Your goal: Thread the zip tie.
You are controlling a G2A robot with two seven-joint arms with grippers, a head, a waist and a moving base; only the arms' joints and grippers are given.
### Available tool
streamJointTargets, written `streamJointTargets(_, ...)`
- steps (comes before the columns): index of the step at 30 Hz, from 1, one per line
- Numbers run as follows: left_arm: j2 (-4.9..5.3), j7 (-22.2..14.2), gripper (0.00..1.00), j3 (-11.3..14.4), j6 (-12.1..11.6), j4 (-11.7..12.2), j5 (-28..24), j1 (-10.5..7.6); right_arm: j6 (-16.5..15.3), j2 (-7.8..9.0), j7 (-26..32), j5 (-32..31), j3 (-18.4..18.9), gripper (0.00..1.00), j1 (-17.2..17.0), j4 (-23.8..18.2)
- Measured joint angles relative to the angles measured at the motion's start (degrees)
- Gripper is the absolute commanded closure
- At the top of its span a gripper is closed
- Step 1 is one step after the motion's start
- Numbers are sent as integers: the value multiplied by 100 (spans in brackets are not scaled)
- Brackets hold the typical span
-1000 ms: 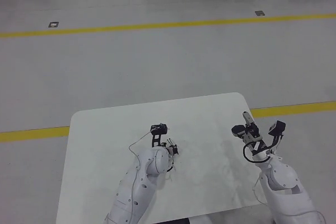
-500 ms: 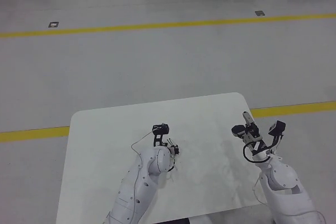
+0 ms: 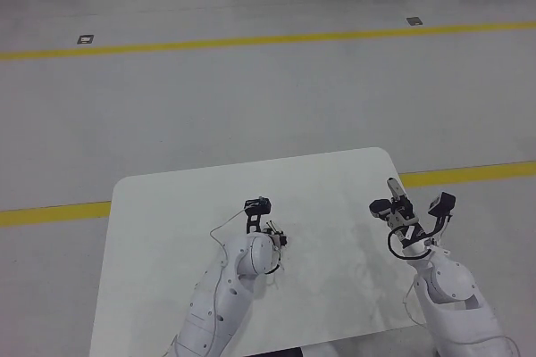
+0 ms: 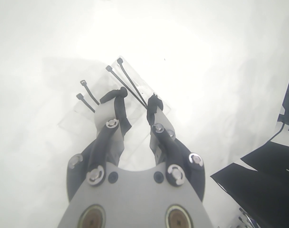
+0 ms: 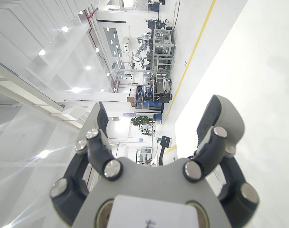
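The left arm point(image 3: 248, 261) has edged slightly toward the right arm over the last second, its wrist ending a little nearer the table's middle, while the right arm has kept its place at the table's right edge. A white label point(image 5: 154, 211) on the base of the right gripper point(image 5: 156, 117) carries a dark mark that is cut off by the frame and cannot be read. Four black zip ties point(image 4: 133, 83) lie flat on a clear plastic sheet point(image 4: 146, 84) on the white table point(image 3: 161, 232), each a thin strap ending in a small square head with a hole in it. The longer pair point(image 4: 126, 87) lies side by side, nearly parallel, heads pointing away from the wrist and tails running in to the tip of one finger; whether they touch it cannot be told. The shorter pair point(image 4: 90, 93) lies just beside them, also nearly parallel, tails hidden behind the other finger. The left gripper point(image 4: 138, 97) is low over the sheet, its claw closing, fingers still with a gap between them and wrapped in frayed black tape at the tips. The right gripper is lifted off the table and points out toward the room, claw released, nothing between its ribbed pads point(image 5: 207, 117).
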Motion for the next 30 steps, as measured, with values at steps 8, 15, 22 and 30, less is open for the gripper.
streamJointTargets(8,-27,59,87,-46,0,94,-58,-28,0,0,0,0,0,0,0,0)
streamJointTargets(15,-55,170,93,-116,0,176,-193,-52,0,0,0,0,0,0,0,0)
streamJointTargets(22,-70,246,92,-181,0,220,-245,-60,0,0,0,0,0,0,0,0)
streamJointTargets(30,-92,274,89,-232,0,313,-263,-85,0,0,0,0,0,0,0,0)
